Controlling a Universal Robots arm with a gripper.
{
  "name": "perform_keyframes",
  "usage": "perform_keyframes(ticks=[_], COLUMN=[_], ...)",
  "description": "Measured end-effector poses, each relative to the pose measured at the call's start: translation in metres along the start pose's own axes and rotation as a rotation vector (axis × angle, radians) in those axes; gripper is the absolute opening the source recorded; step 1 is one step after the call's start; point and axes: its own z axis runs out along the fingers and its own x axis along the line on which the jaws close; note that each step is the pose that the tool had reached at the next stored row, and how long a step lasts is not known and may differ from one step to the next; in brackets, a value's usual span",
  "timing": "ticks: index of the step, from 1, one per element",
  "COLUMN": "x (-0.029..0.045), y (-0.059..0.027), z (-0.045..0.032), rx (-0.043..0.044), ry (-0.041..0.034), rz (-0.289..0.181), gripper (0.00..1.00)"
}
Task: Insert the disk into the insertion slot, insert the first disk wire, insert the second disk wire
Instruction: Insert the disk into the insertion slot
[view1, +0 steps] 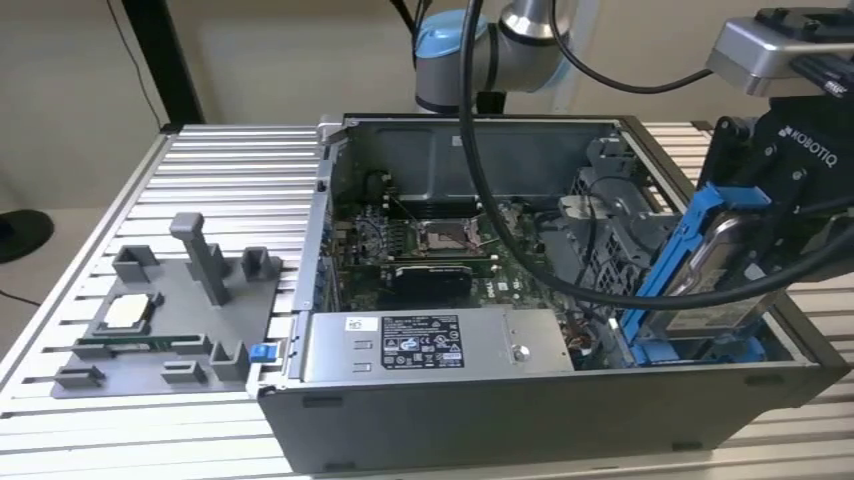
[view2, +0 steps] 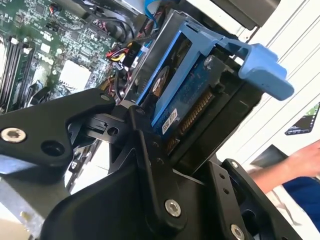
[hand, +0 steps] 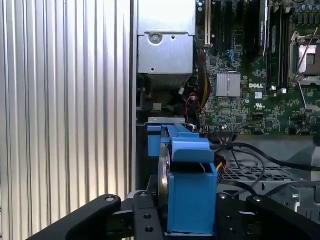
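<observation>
Here, my gripper (view1: 755, 250) is clenched on the disk (view1: 703, 285), holding it tilted at the open computer case (view1: 534, 425).

In the second wrist view my black fingers (view2: 150, 165) press on either side of its blue frame. The disk's lower end sits inside the case, at the near corner on the exterior view's right, close to the grey power-supply box (view1: 427, 345). Its upper end leans out over the case's side edge. The case stands on a slatted metal table (view1: 227, 165), with a grey parts fixture (view1: 174, 320) toward the table's edge at the exterior view's left.
</observation>
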Motion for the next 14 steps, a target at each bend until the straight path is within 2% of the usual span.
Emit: perform_keyframes(ticks=[2, 4, 9, 14], x=[-0.0001, 0.0001, -0.0005, -0.0017], y=[-0.0001, -0.0004, -0.0004, -0.0007], z=[0.0035, 0.0088, 0.0092, 0.0169], rx=[-0.0001, 0.0, -0.0002, -0.0003], ry=[0.0, -0.0039, -0.0083, -0.0122], rz=[0.0, 0.0, 0.0, 0.0], gripper=[0.0, 0.0, 0.0, 0.0])
